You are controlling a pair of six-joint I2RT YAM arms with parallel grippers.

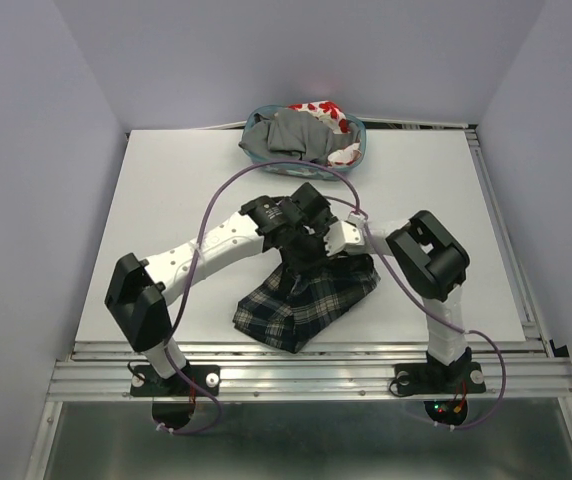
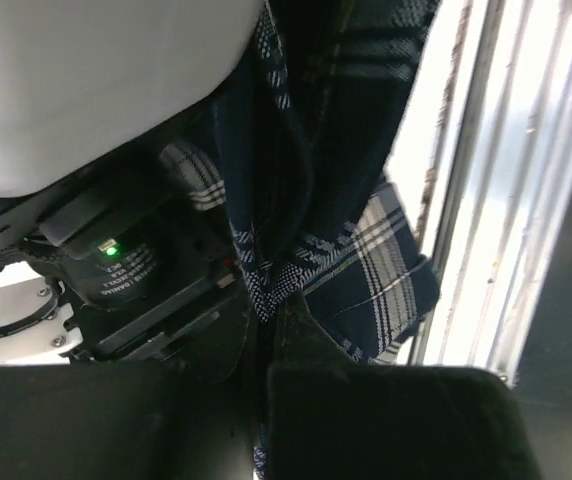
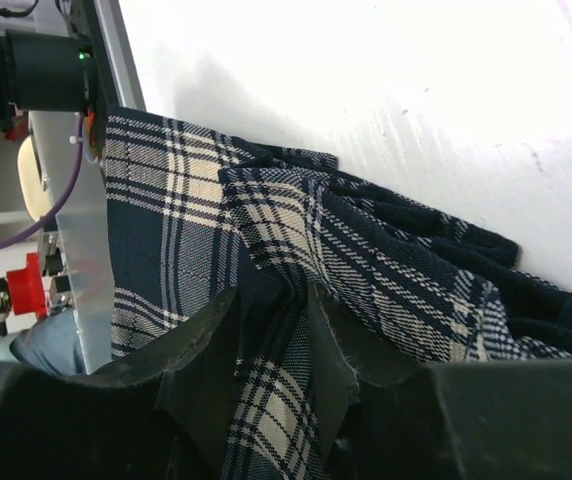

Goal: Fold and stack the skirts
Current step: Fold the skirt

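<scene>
- Top view: the left gripper (image 1: pixel 294 252) is well above the right gripper (image 1: pixel 311 255), over the middle of the table (image 1: pixel 186 190). From here I cannot tell how wide either one stands.
- The plaid skirt (image 1: pixel 311 300) is drawn up to a peak at the left gripper. The rest lies crumpled below and nearer the arm bases.
- Far beyond both grippers, at the back edge, sits the basket (image 1: pixel 362 140). It holds the grey skirt (image 1: pixel 294 130) and the red-print skirt (image 1: pixel 324 108).
- Left wrist view: the left gripper (image 2: pixel 264 345) is pinching the plaid skirt (image 2: pixel 366 250). A bunched fold runs straight between its fingers (image 2: pixel 311 340), which are closed on it.
- The cloth hangs ahead of the tips. The other arm's white housing (image 2: pixel 86 80) is close on one side and the table's metal rail (image 2: pixel 526 200) on the other.
- Right wrist view: the right gripper (image 3: pixel 271 370) is clamped on the plaid skirt (image 3: pixel 386 270), with a strip of plaid squeezed between its fingers (image 3: pixel 201 340).
- Ahead of the tips the skirt spreads in layered folds onto the white table (image 3: pixel 416 100).
</scene>
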